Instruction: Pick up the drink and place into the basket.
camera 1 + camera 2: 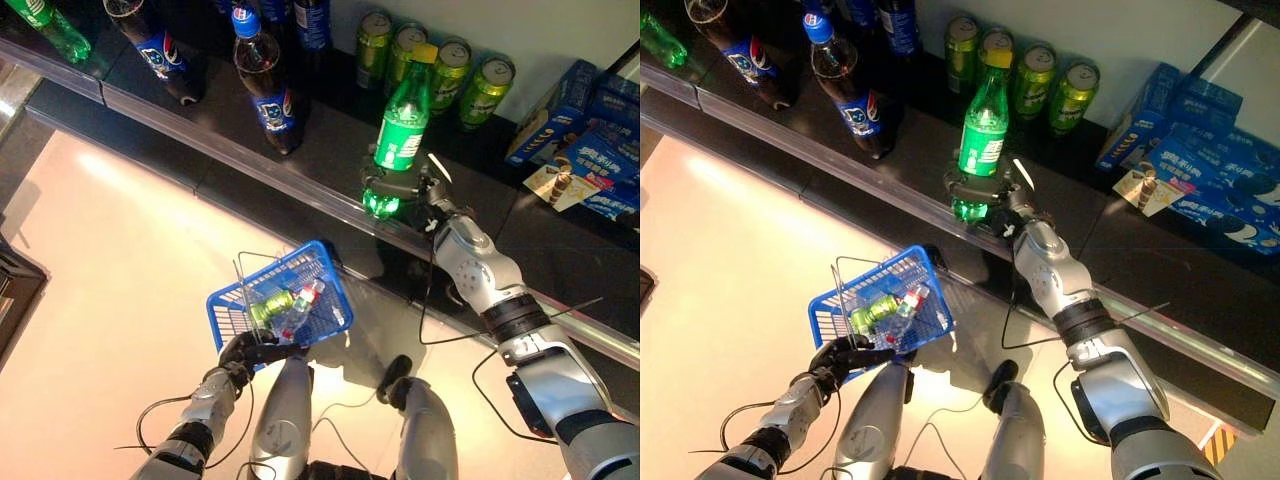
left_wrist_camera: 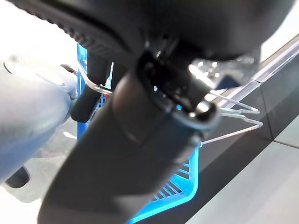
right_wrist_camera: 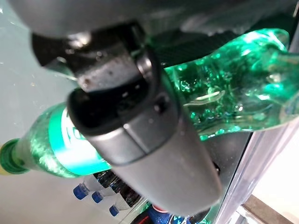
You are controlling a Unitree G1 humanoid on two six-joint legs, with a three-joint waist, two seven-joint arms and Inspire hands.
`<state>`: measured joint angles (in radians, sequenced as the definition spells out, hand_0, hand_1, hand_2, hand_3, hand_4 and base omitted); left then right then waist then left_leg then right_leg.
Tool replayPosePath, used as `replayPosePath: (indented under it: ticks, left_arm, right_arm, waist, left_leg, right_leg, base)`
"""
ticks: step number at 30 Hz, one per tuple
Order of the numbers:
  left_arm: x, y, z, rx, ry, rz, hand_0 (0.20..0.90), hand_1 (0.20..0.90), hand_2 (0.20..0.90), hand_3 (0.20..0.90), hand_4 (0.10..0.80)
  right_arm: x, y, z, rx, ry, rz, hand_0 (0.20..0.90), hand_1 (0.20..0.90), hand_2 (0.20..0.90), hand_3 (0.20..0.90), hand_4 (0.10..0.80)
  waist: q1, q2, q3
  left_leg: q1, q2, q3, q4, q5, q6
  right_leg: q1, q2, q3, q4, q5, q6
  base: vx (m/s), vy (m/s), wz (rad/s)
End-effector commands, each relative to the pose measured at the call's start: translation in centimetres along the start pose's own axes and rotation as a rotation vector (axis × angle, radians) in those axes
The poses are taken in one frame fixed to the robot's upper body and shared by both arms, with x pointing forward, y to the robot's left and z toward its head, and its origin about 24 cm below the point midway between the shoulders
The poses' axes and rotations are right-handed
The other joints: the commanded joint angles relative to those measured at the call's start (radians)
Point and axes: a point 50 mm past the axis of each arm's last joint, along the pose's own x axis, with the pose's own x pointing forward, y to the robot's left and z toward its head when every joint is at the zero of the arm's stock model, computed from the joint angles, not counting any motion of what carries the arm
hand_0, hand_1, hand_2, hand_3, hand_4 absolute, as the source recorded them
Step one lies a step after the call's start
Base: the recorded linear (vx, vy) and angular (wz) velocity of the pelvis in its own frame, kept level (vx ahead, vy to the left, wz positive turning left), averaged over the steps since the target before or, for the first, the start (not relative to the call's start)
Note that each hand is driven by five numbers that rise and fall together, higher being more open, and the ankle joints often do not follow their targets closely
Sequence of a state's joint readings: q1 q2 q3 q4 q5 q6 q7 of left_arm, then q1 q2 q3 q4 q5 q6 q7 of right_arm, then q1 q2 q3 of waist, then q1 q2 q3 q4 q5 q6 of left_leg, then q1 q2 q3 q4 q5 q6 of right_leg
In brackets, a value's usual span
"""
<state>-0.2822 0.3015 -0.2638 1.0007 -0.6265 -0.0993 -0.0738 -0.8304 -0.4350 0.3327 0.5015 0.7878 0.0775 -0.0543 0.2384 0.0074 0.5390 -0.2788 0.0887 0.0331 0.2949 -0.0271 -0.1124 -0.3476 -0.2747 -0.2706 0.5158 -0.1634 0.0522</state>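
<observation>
A green drink bottle point(image 1: 403, 130) with a yellow cap stands on the dark shelf point(image 1: 300, 160), near its front edge. My right hand point(image 1: 412, 190) is curled round the bottle's lower part; the right wrist view shows the thumb point(image 3: 140, 135) across the green plastic point(image 3: 243, 93). Below, my left hand point(image 1: 245, 352) grips the wire handle point(image 2: 233, 116) of the blue basket point(image 1: 225, 310), held over the floor. In the basket lie a green can point(image 1: 270, 303) and a small clear bottle point(image 1: 300, 305).
Dark cola bottles point(image 1: 265, 85) stand at the shelf's left. Several green cans point(image 1: 440, 65) line the back wall behind the green bottle. Blue snack boxes point(image 1: 595, 140) lie at the right. A metal rail point(image 1: 300, 190) runs along the shelf's front edge.
</observation>
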Motion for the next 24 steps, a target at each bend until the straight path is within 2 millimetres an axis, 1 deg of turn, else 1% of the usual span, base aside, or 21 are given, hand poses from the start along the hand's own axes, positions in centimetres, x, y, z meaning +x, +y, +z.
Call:
replayPosePath:
  ticks: [1, 4, 6, 10, 14, 16, 21, 24]
  left_arm:
    - [-1.1, 1.6, 0.9, 0.097, -0.092, -0.038, 0.300, 0.300, 0.300, 0.200, 0.100]
    - [-1.1, 1.7, 0.9, 0.092, -0.097, -0.031, 0.300, 0.300, 0.300, 0.200, 0.100]
    - [-1.3, 2.0, 0.6, 0.076, -0.093, -0.017, 0.300, 0.300, 0.300, 0.200, 0.100]
    - [-1.5, 2.5, 0.0, 0.059, -0.082, 0.006, 0.300, 0.300, 0.300, 0.200, 0.100]
    - [-2.1, 3.4, -1.3, 0.049, -0.047, 0.039, 0.300, 0.300, 0.300, 0.200, 0.100]
    - [-2.6, 3.8, -2.2, 0.043, -0.024, 0.062, 0.300, 0.300, 0.300, 0.200, 0.100]
    - [-3.2, 4.2, -3.5, 0.025, 0.006, 0.095, 0.300, 0.300, 0.300, 0.200, 0.100]
    - [-3.7, 4.7, -4.5, 0.011, 0.032, 0.125, 0.300, 0.300, 0.300, 0.200, 0.100]
  right_arm:
    - [0.7, 4.5, 9.2, -0.029, -0.379, 0.192, 0.300, 0.300, 0.300, 0.200, 0.100]
    - [0.6, 4.6, 9.3, -0.059, -0.396, 0.196, 0.300, 0.300, 0.300, 0.200, 0.100]
    - [0.2, 4.8, 8.9, -0.095, -0.407, 0.210, 0.300, 0.300, 0.300, 0.200, 0.100]
    - [-0.5, 4.9, 8.1, -0.096, -0.411, 0.228, 0.300, 0.300, 0.300, 0.200, 0.100]
    - [-1.8, 4.7, 6.2, -0.108, -0.407, 0.212, 0.300, 0.300, 0.300, 0.200, 0.100]
    - [-2.7, 4.7, 5.1, -0.100, -0.402, 0.209, 0.300, 0.300, 0.300, 0.200, 0.100]
    - [-4.1, 4.7, 3.2, -0.114, -0.384, 0.216, 0.300, 0.300, 0.300, 0.200, 0.100]
    - [-5.6, 4.3, 1.8, -0.118, -0.361, 0.232, 0.300, 0.300, 0.300, 0.200, 0.100]
  waist:
    - [0.013, 0.057, -0.029]
    - [0.012, 0.055, -0.033]
    - [0.009, 0.047, -0.053]
    - [0.001, 0.035, -0.085]
    - [-0.014, 0.014, -0.143]
    - [-0.027, 0.001, -0.184]
    - [-0.047, -0.014, -0.245]
    - [-0.064, -0.026, -0.303]
  left_leg:
    - [-0.028, -0.037, -0.043, 0.004, 0.028, 0.063]
    - [-0.019, -0.035, -0.041, -0.007, 0.031, 0.062]
    - [0.011, -0.031, -0.037, -0.035, 0.033, 0.058]
    - [0.057, -0.024, -0.029, -0.069, 0.036, 0.049]
    - [0.122, -0.011, -0.011, -0.122, 0.038, 0.038]
    - [0.164, -0.005, 0.003, -0.171, 0.048, 0.035]
    - [0.214, 0.003, 0.033, -0.228, 0.054, 0.031]
    - [0.259, 0.008, 0.066, -0.279, 0.058, 0.027]
  right_leg:
    - [0.079, -0.099, -0.063, -0.131, 0.160, 0.095]
    - [0.087, -0.092, -0.063, -0.142, 0.161, 0.094]
    - [0.121, -0.078, -0.063, -0.175, 0.160, 0.096]
    - [0.174, -0.064, -0.071, -0.221, 0.161, 0.097]
    - [0.245, -0.046, -0.070, -0.292, 0.168, 0.103]
    - [0.286, -0.032, -0.065, -0.348, 0.183, 0.109]
    - [0.323, -0.021, -0.053, -0.409, 0.204, 0.120]
    - [0.358, -0.015, -0.043, -0.466, 0.225, 0.131]
  base:
    - [0.000, 0.000, 0.00]
    - [0.000, 0.000, 0.00]
    - [0.015, -0.031, -0.03]
    - [0.056, -0.016, -0.08]
    - [0.135, -0.006, 0.03]
    - [0.140, 0.002, -0.05]
    - [0.093, 0.013, -0.10]
    - [0.125, 0.005, -0.08]
